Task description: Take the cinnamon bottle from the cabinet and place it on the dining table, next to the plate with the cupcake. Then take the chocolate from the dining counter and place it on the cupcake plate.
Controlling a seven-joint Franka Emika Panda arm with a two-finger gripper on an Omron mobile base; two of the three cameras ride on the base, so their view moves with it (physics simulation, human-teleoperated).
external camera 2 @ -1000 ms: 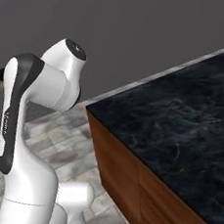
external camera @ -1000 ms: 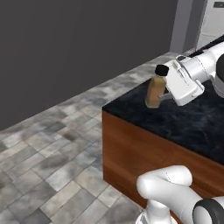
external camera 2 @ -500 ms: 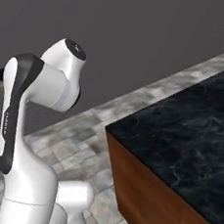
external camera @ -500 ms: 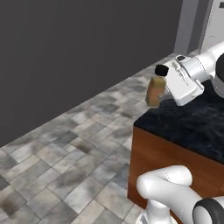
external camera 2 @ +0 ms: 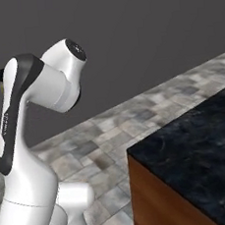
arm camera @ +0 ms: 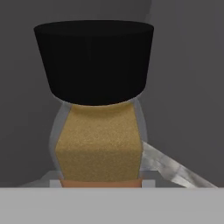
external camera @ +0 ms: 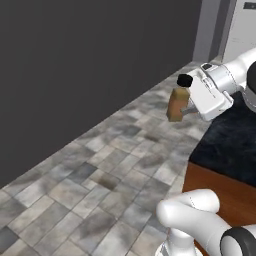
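My gripper [external camera: 183,108] is shut on the cinnamon bottle [external camera: 177,101], a tan-brown bottle with a black cap, carried upright in the air over the tiled floor, left of the dining table's corner. The dining table [external camera: 227,145] has a black marbled top and brown wooden sides; it sits at the right in the left base view and at the lower right [external camera 2: 198,154] in the right base view. Close up in the hand view, the cinnamon bottle [arm camera: 98,144] stands in front of a grey wall. The cabinet, plate, cupcake and chocolate are out of view.
A dark grey wall [external camera: 75,60] runs along the left and back. Grey stone floor tiles [external camera: 95,175] lie between it and the table. A pale doorway or panel [external camera: 240,30] stands at the far right. My white arm [external camera 2: 36,123] rises at the left of the right base view.
The whole picture has shifted: the base has moved, so the table has slid to the right and more floor shows. The bottle stays in my shut gripper.
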